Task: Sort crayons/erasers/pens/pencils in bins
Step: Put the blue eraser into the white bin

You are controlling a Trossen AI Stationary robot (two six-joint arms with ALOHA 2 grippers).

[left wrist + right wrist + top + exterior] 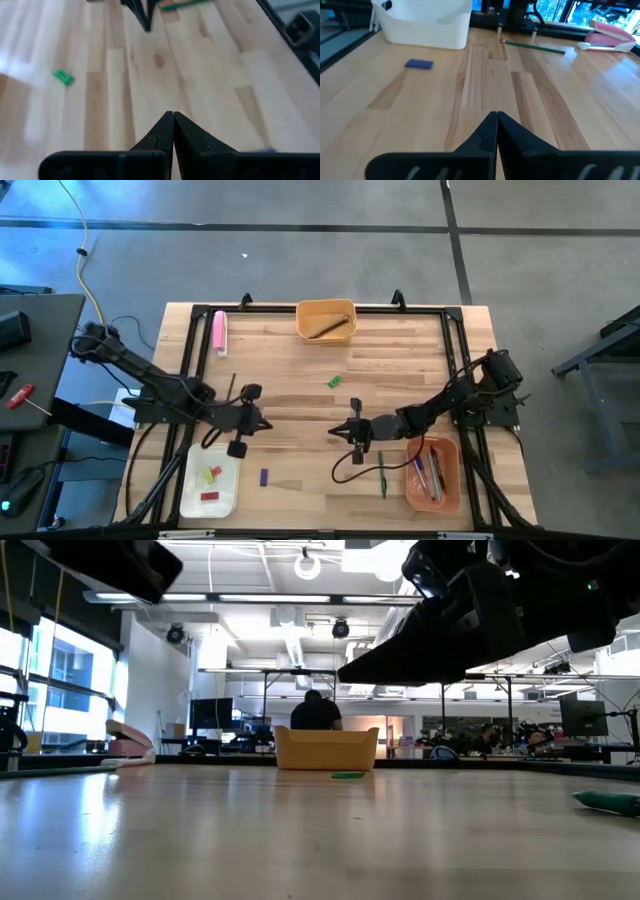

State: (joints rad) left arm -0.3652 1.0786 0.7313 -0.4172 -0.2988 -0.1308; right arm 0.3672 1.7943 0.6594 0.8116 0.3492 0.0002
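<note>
Both grippers hover shut over the middle of the table and hold nothing. My left gripper (pixel 266 423) (pixel 173 120) faces my right gripper (pixel 333 432) (pixel 496 118) across a gap of bare wood. A green piece (pixel 334 381) (pixel 63 76) lies beyond them toward the far edge. A purple piece (pixel 264 477) (pixel 419 64) lies near the white bin (pixel 210 483), which holds short red, yellow and green pieces. A green pen (pixel 381 473) lies beside the salmon-orange bin (pixel 433 473), which holds pens. A dark pencil (pixel 231 387) (pixel 535 47) lies at the left. The yellow-orange bin (pixel 326 320) holds a pencil.
A pink stapler (pixel 219 330) lies at the far left corner by the black frame rail (pixel 200 340) that runs around the table. People and desks show in the room beyond the far edge.
</note>
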